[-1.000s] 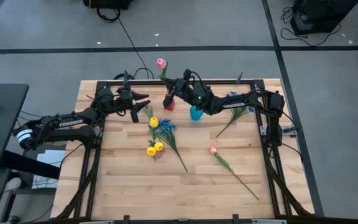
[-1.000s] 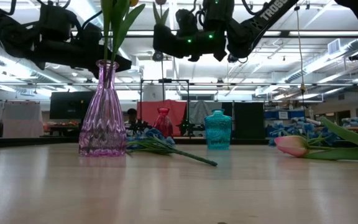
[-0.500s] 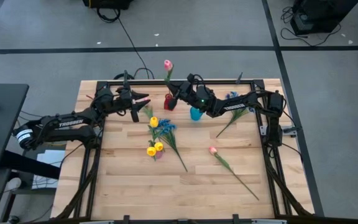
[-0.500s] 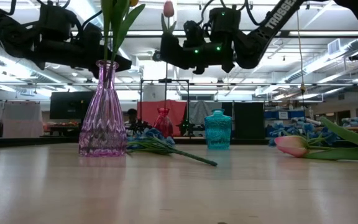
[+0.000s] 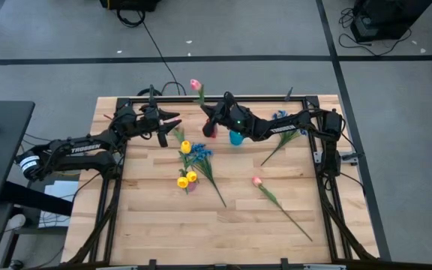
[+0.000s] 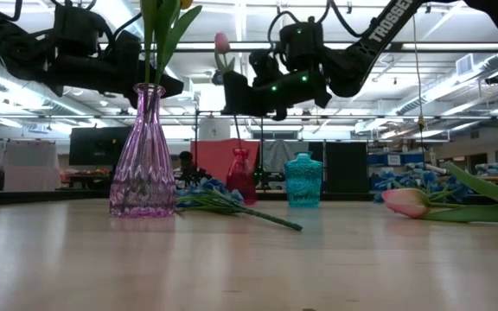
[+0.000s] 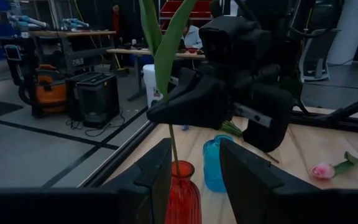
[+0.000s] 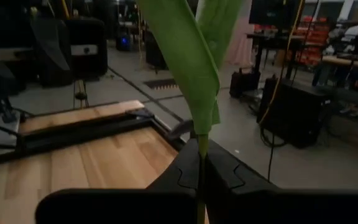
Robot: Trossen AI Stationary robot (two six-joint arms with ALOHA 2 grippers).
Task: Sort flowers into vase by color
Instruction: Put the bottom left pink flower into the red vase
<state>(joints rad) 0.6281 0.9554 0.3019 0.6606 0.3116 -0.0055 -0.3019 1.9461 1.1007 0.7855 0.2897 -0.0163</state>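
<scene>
The right claw (image 5: 210, 118), near the wooden bench's (image 5: 156, 225) twelve o'clock edge, is pressed together on the green stem of a pink tulip (image 5: 195, 85), whose stem runs down into the red glass vase (image 7: 182, 196). Beside it stands a blue glass vase (image 5: 236, 137). The left claw (image 5: 169, 125), at ten o'clock, is half spread and empty. Other flowers (image 5: 193, 161) lie mid-bench.

Light wooden table (image 5: 156, 225), black frame round edge. At 12 o'clock: red vase (image 6: 241, 177), teal vase (image 5: 236, 137). Left of centre: purple vase (image 6: 143, 155). Centre: yellow and blue flowers (image 5: 192, 165). Toward 4: pink tulip (image 5: 257, 181). At 2: blue bloom (image 5: 280, 116).
</scene>
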